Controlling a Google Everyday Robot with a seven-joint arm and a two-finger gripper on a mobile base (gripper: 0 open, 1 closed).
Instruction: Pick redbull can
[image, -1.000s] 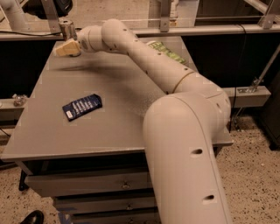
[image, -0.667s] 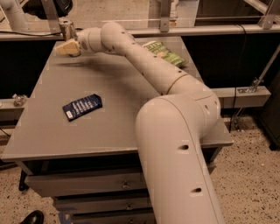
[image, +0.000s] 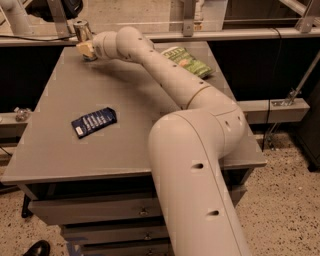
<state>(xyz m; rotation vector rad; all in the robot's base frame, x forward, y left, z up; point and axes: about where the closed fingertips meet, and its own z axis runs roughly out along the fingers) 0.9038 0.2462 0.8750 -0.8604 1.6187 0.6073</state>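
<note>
Looking far left, redbull can (image: 81, 29): I see it upright at the far left corner of the table, right by the far edge. Its silver top and upper wall show, and the lower part is covered from my view.
Gripper (image: 86, 49): it is at that same far left corner, low over the tabletop, directly on the near side of the can and overlapping its lower part. I cannot tell from here whether it is wide, narrow or holding the can, nor whether it touches the can at all (the tan end of it blocks exactly the spot I would need to see).
Dark blue packet (image: 94, 121): it lies flat on the left half of the table, nearer to me, turned at a slant. It is well apart from both the can and the gripper.
Table (image: 60, 150): a grey top, seen from above its near edge.
Drawers (image: 100, 212): grey fronts stacked under the table's near edge.
Arm (image: 150, 62): cream-coloured, it stretches diagonally from the right near side across the tabletop to the far left corner.
Green chip bag (image: 187, 61): it lies flat near the far right of the table, just beyond the arm. Part of it is hidden behind the arm.
Large near link (image: 195, 190): the thickest section of the arm fills the near right of my view and hides part of the table's near edge.
Floor (image: 290, 200): speckled, showing to the right of the table.
</note>
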